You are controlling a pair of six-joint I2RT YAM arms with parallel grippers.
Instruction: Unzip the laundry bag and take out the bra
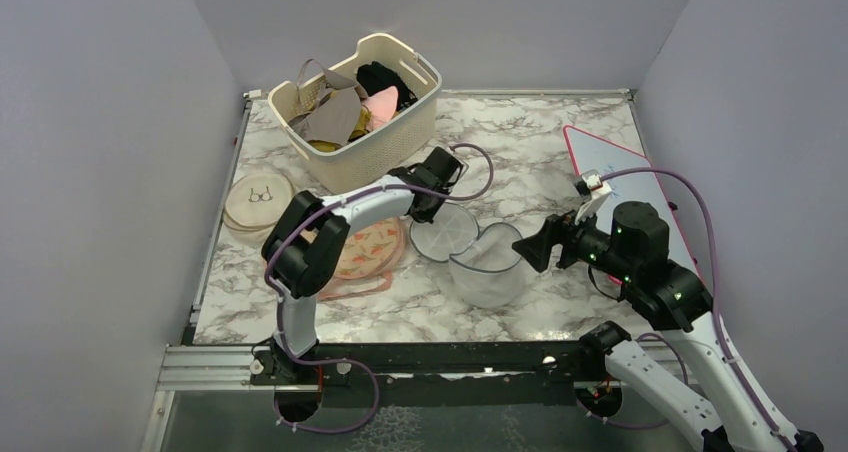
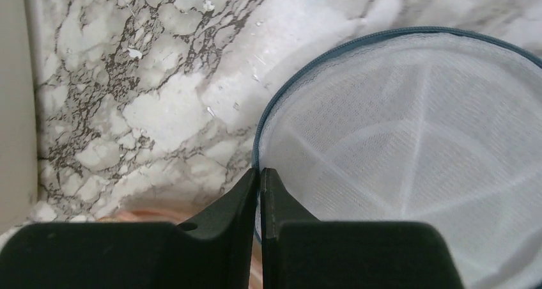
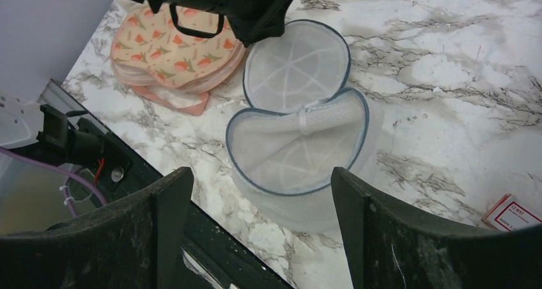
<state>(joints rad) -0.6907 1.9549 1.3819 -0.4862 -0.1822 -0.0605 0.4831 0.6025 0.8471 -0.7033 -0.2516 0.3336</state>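
The laundry bag [image 1: 487, 264] lies at mid-table on the marble table [image 1: 560, 162], already unzipped, its round lid [image 2: 409, 148] folded flat beside the open drum; no bra can be made out inside. The left gripper [image 2: 260, 172] is fully closed at the lid's blue-grey zip rim, though a pinch on it cannot be confirmed, and the right gripper [image 3: 261, 174] stands wide open and empty near the drum. Expect light, limp, snag-prone mesh: hold the stiffer zip rim, not the netting.
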